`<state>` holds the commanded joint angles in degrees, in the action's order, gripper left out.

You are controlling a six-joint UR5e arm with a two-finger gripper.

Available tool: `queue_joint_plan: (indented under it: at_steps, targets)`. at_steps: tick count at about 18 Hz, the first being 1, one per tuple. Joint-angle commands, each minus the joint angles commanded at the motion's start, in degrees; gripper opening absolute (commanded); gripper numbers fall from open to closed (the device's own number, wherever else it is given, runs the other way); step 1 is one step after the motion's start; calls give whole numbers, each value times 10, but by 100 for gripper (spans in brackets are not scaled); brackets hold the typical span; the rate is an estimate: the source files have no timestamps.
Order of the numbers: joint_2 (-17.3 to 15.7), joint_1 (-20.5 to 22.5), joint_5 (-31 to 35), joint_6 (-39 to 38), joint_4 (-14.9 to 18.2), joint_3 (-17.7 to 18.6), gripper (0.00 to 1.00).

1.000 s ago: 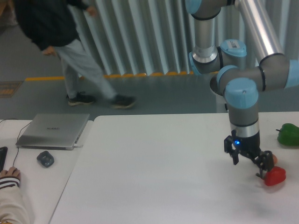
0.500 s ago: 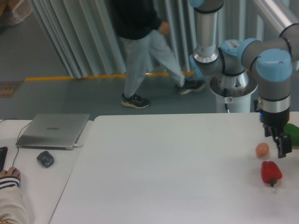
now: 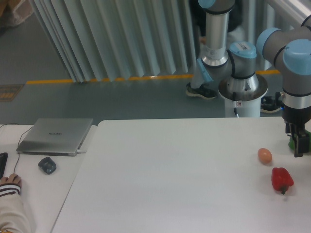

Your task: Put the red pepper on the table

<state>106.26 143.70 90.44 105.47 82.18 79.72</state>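
Observation:
The red pepper [image 3: 282, 179] lies on its side on the white table [image 3: 170, 174] near the right edge, with nothing holding it. My gripper [image 3: 300, 151] hangs up and to the right of it, a clear gap away, at the frame's right border. It points down, seen nearly edge-on, and appears open and empty.
A small orange-pink egg shape [image 3: 264, 155] rests just up-left of the pepper. A sliver of green pepper [image 3: 291, 142] shows behind the gripper. A laptop [image 3: 56, 136], a mouse [image 3: 47, 165] and a person's hand [image 3: 9, 182] are on the left desk. The arm's base [image 3: 242, 90] stands behind the table.
The gripper moved away from the red pepper, rose and swung up and right. The pepper stays on the table. The egg shape shifted slightly left. The walking person passed behind the arm.

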Motion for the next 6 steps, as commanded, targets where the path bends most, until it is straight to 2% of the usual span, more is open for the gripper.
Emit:
queue_joint_plan:
  at_steps: [6]
  targets:
    - [-2, 0, 3, 0, 0, 4, 100]
